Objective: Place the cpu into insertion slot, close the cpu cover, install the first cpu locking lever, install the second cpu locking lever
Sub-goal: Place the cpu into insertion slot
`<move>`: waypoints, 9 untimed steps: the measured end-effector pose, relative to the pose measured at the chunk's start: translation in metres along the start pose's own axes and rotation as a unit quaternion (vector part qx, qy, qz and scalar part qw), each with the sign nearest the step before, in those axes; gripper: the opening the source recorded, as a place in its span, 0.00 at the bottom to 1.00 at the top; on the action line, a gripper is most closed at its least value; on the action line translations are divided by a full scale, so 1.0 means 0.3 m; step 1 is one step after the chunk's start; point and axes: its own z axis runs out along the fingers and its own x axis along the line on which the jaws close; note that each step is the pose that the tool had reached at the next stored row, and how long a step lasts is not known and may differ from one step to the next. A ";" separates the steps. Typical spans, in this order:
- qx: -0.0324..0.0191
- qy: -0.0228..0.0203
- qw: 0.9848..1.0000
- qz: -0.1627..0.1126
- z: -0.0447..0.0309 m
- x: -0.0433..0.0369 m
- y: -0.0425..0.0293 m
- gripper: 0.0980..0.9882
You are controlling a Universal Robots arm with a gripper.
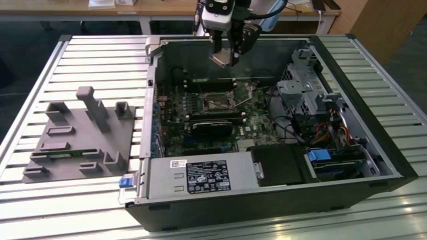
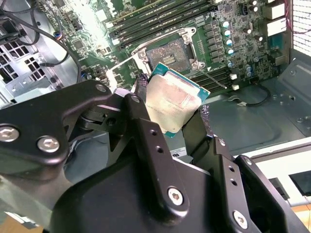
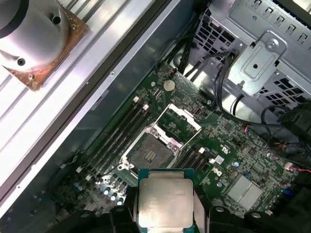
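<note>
So the cpu (image 2: 172,99) isn't in yet. It's up in the air, pinched by its edges between the two black fingers (image 2: 146,131) of the gripper (image 1: 225,61), so the gripper is closed tight on the chip. In both wrist views the dull metal top faces the camera, with a thin green rim showing around it.

Below it and well apart is the socket (image 3: 150,153), bare with a dark centre and nothing seated in it. The cover (image 3: 185,115), that silver frame with the square hole, is swung up and open on one side of the socket. Long black memory slots (image 3: 119,133) run along both flanks of the socket.

In the exterior view the arm hangs over the open computer case (image 1: 267,210), near its far wall, with the socket sitting mid-board underneath. The grey power supply (image 1: 200,177) fills the near corner of the case. The whole case lies on a slatted metal table (image 1: 100,50), and on the exterior view's left there's a grey plastic holder (image 1: 80,135) with posts sticking up, just beside the case.
</note>
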 end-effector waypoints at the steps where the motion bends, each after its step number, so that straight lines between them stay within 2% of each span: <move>1: 0.000 0.000 1.000 0.001 0.001 0.000 0.000 0.49; 4: 0.000 -0.001 1.000 0.009 0.003 0.000 0.000 0.49; 9: 0.000 -0.004 0.999 0.041 0.008 0.000 -0.001 0.49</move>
